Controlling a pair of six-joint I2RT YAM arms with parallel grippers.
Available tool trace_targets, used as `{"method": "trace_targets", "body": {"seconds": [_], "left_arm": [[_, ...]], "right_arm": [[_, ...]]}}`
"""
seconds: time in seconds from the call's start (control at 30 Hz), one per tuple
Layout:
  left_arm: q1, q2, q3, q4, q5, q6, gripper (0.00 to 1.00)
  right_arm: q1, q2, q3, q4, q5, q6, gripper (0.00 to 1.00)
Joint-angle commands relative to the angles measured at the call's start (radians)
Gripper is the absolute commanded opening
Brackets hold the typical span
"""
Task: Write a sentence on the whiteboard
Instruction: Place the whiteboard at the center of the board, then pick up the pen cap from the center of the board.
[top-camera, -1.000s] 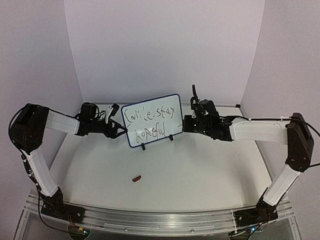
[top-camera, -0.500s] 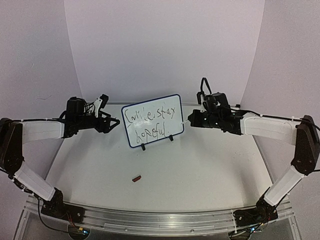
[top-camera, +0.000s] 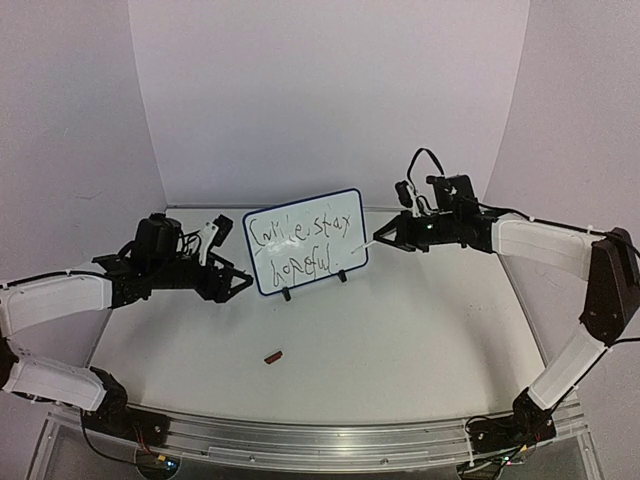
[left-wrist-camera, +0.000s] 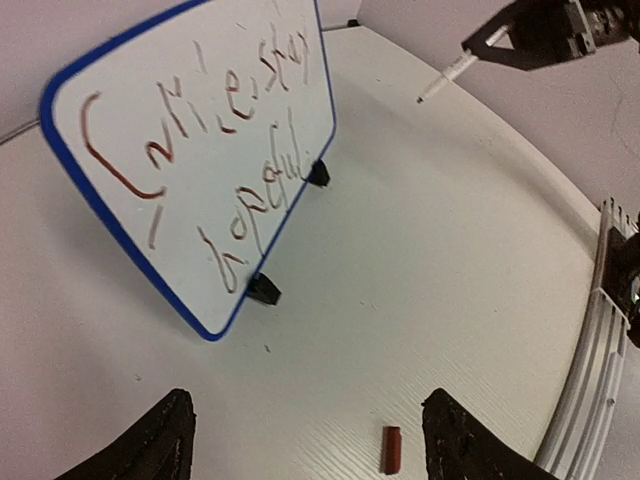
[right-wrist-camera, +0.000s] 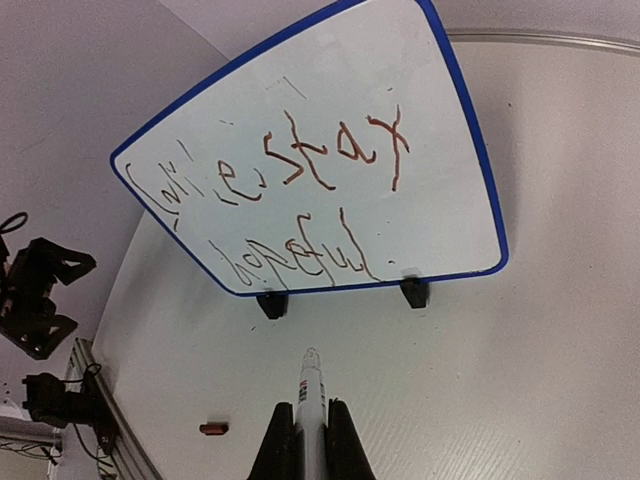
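On the left, the left gripper (top-camera: 236, 284) hangs low over the table (top-camera: 400, 350) with its two black, rough-looking fingers (left-wrist-camera: 150, 450) spread wide apart and nothing between them. It points toward the left edge of the whiteboard (right-wrist-camera: 440, 230), near it but not touching.

Nearer the front, a little right of that claw, a small dark red oblong piece (top-camera: 272, 355) lies flat on the table by itself. The table top is matt white with a fine ribbed grain, and a ridged metal rail (top-camera: 320, 440) runs along its near edge.

The whiteboard stands at the middle of the table toward the back wall. It is a smooth, glossy white rectangle with rounded corners and a thin blue frame, propped on two small black feet (right-wrist-camera: 272, 304) and leaning back a little. The sentence (top-camera: 300, 232) fills its face in two lines of thin, uneven scrawl: dark from above, reddish-brown in the wrist views. The upper line ends in something like "stay" and the lower reads roughly "hopeful".

To the right, the right gripper (top-camera: 388, 240) is clamped on a marker (right-wrist-camera: 310, 400), a slim white barrel with a narrow tip sticking out past the black fingertips. The tip points at the board's lower right part, close by but clear of it.
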Motion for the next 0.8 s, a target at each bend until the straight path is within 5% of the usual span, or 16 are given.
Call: {"method": "trace_targets", "body": {"seconds": [0.0,0.47,0.77], "left_arm": [[-0.097,-0.032,-0.040,-0.076,-0.053,-0.101,0.77],[-0.361,0.255,0.025,-0.159,-0.230,-0.097,0.57],[-0.398,0.310,0.042,-0.188,-0.269,-0.061,0.41]], "right_arm": [[-0.006,0.051,0.051,-0.007,-0.266,0.019,0.00],[-0.005,-0.004,0.023,-0.038,-0.248,0.031,0.00],[-0.005,-0.020,0.002,-0.038,-0.228,0.034,0.00]]}}
